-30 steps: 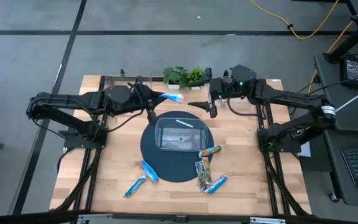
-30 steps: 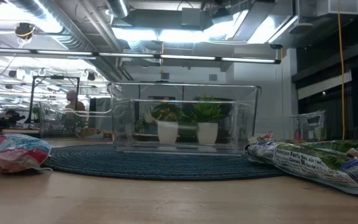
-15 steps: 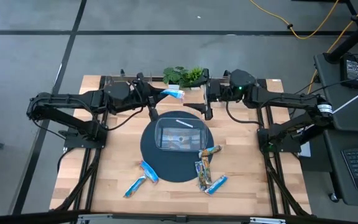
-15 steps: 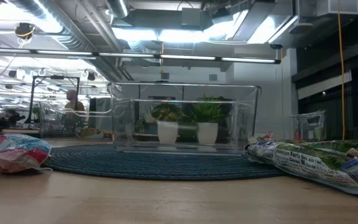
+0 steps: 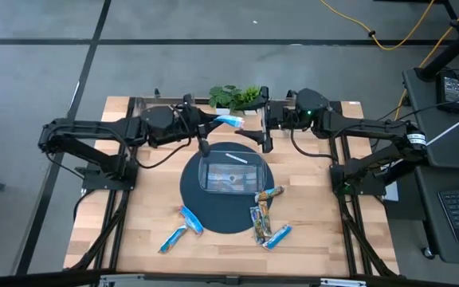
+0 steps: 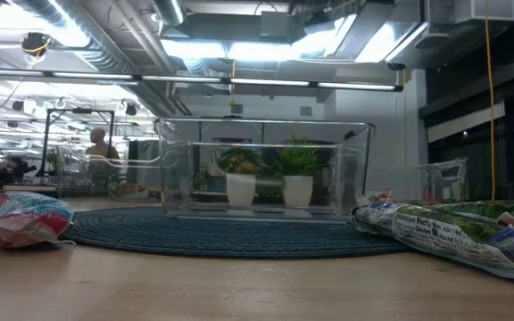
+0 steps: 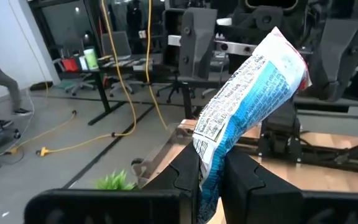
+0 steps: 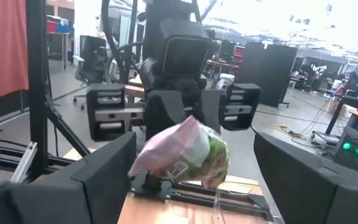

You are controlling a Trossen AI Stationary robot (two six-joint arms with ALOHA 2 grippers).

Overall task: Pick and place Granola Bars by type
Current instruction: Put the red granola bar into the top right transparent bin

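My left gripper (image 5: 210,124) hangs over the table's far middle, shut on a blue-and-white granola bar (image 5: 229,120). The bar points toward my right gripper (image 5: 255,121), which faces it, open. In the right wrist view the bar's free end (image 8: 182,152) shows between the two wide-apart fingers (image 8: 104,177) with a gap on each side. A clear bin (image 5: 229,174) stands on a dark round mat (image 5: 194,195). More bars lie on the near table: blue ones (image 5: 190,218) (image 5: 276,236) and multicoloured ones (image 5: 268,194). My left gripper pinches one end of the blue bar (image 7: 209,163) between its two fingers. The fingers lie level, pointing toward the table's right edge. The bar sticks out ahead of them, tilted a little upward and clear of the table.
Small potted plants (image 5: 234,96) stand at the far edge behind both grippers. A thin pale bar (image 5: 236,158) lies by the bin's far rim. In the low view, bars lie on the wood left (image 6: 29,218) and right (image 6: 453,230) of the mat.
My left gripper has carried the blue bar a short way toward the table's right edge, closer to my right gripper. The bar stays held out ahead of the fingers, clear of the table.
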